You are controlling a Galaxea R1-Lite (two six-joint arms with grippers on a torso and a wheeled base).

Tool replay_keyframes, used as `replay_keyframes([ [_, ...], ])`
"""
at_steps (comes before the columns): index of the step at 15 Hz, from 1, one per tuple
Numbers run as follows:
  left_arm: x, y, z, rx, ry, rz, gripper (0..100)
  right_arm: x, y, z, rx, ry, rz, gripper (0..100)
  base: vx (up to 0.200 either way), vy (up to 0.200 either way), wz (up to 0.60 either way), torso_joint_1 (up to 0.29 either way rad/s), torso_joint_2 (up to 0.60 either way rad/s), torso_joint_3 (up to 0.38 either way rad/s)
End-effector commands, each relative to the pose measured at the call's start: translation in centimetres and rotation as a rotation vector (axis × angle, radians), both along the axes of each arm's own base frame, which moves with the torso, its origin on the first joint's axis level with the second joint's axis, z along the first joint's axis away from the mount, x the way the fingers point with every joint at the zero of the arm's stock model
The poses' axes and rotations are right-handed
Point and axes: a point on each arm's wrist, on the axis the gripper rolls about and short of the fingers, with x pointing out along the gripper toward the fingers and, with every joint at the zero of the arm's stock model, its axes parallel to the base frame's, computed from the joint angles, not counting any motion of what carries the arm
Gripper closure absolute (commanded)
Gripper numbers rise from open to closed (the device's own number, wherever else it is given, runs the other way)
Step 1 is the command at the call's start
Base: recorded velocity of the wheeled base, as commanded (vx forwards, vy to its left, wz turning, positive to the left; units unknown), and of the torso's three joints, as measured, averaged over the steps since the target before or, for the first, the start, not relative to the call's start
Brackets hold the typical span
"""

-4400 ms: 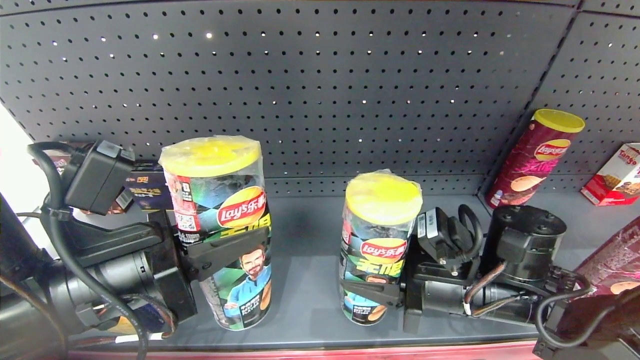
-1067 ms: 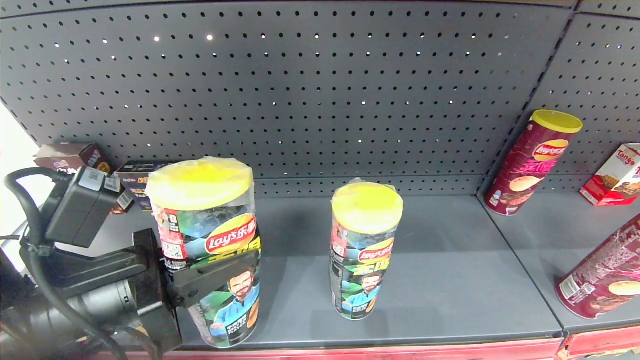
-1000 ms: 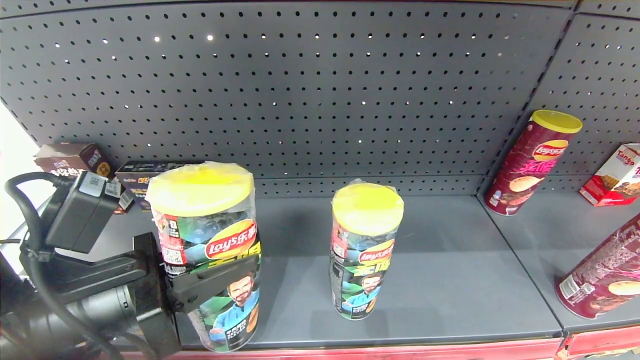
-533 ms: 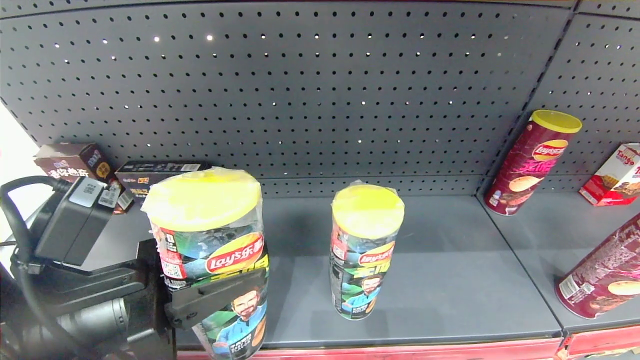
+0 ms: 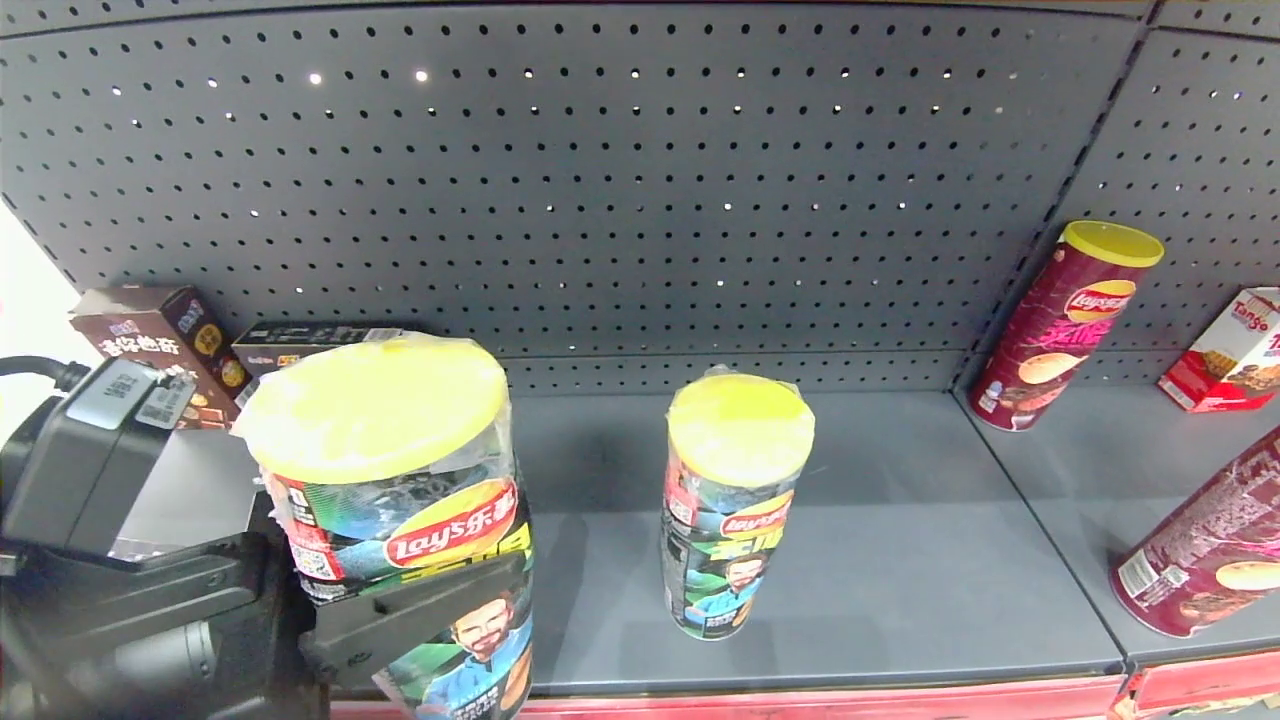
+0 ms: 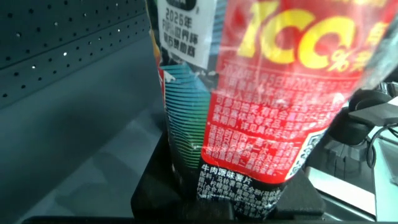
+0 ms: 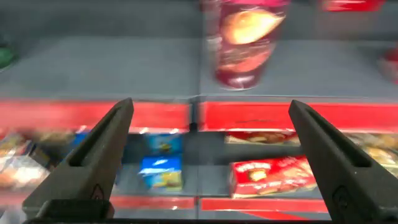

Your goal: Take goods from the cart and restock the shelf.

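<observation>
while one chip can [image 5: 735,505] already stands upright in the middle of the shelf [image 5: 900,560], a second chip can [image 5: 400,520] sits in the left gripper [image 5: 440,590], whose fingers are clamped across its lower half. it hangs at the shelf's front left edge, its base apparently past the red lip, so i judge it not yet set down. the right gripper [image 7: 210,107] has its fingers spread wide and holds nothing, facing a maroon can [image 7: 245,43]. left to do: stand this can beside the first, let go, fetch more; what waits in the cart i cannot tell.
</observation>
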Motion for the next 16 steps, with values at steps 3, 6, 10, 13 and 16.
replay_keyframes([
  [3, 0.0, 0.1, 0.4, -0.009, -0.014, 0.006, 100, 0.1, 0.0, -0.6, 0.003, 0.026, -0.007, 0, 0.0, 0.0, 0.0, 0.0, 0.0, 0.0],
  [6, 0.5, 0.0, 1.2, -0.021, -0.028, 0.012, 100, 0.1, 0.0, -0.6, 0.008, 0.025, -0.009, 0, 0.0, 0.0, 0.0, 0.0, 0.0, 0.0],
  [10, 3.8, -0.7, 1.1, 0.01, -0.014, 0.09, 100, 0.1, 0.0, -0.6, 0.008, 0.026, -0.009, 0, 0.0, 0.0, 0.0, 0.0, 0.0, 0.0],
  [13, 6.7, -1.4, 1.9, 0.029, -0.054, 0.124, 100, 0.1, 0.0, -0.6, 0.008, 0.026, -0.009, 0, 0.0, 0.0, 0.0, 0.0, 0.0, 0.0],
  [16, 9.0, -2.2, 1.1, 0.04, -0.064, 0.128, 100, 0.1, 0.0, -0.6, 0.008, 0.026, -0.009, 0, 0.0, 0.0, 0.0, 0.0, 0.0, 0.0],
])
